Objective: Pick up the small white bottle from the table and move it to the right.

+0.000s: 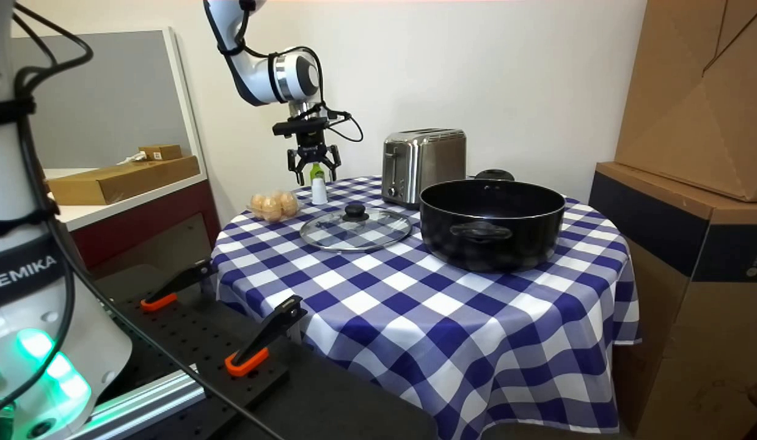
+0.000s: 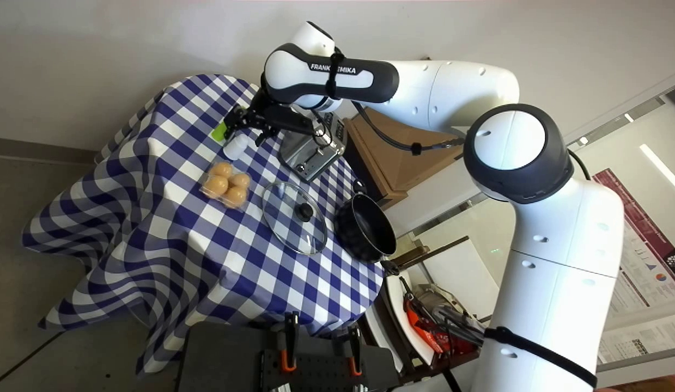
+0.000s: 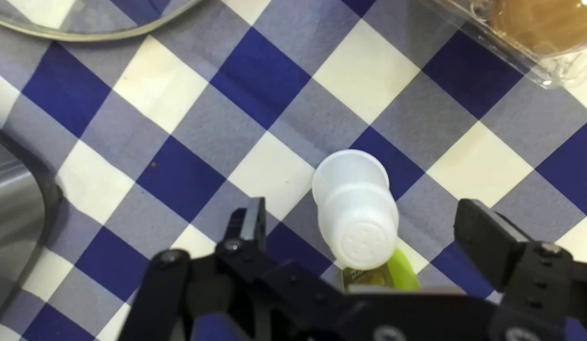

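Note:
The small white bottle (image 1: 319, 192) stands upright on the blue-and-white checked table (image 1: 378, 293), near its far edge. It also shows in an exterior view (image 2: 236, 147). In the wrist view the bottle (image 3: 357, 213) lies between my two fingers, with a gap on both sides. My gripper (image 1: 318, 179) points down over the bottle and is open and empty. Its spread fingers also show in the wrist view (image 3: 362, 208) and in an exterior view (image 2: 243, 140). Nothing touches the bottle's sides in the wrist view.
A green packet (image 3: 403, 272) stands just behind the bottle, partly hidden by it and the gripper. A clear box of eggs (image 1: 273, 206), a glass lid (image 1: 355, 229), a steel toaster (image 1: 424, 162) and a black pot (image 1: 491, 238) are nearby on the table.

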Controlling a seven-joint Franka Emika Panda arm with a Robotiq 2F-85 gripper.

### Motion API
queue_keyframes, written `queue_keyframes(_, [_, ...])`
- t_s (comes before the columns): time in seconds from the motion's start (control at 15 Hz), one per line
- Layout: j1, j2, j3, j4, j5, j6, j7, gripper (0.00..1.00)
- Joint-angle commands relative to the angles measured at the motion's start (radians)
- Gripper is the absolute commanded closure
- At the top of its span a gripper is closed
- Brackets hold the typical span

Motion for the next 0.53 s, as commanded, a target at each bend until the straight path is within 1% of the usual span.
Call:
queue_keyframes(0.0, [0.015,0.03,-0.032,0.045,-0.039,-0.003,0.007,0.0])
queue_keyframes(0.07, [0.016,0.033,-0.036,0.047,-0.046,0.0,0.008,0.02])
queue_keyframes(0.13, [0.016,0.035,-0.038,0.049,-0.051,-0.001,0.006,0.26])
queue_keyframes(0.2, [0.016,0.038,-0.039,0.051,-0.054,0.0,0.006,0.27])
queue_keyframes(0.27, [0.015,0.04,-0.037,0.054,-0.055,-0.002,0.003,0.31])
queue_keyframes(0.47, [0.019,0.045,-0.033,0.059,-0.054,-0.005,-0.002,0.53])
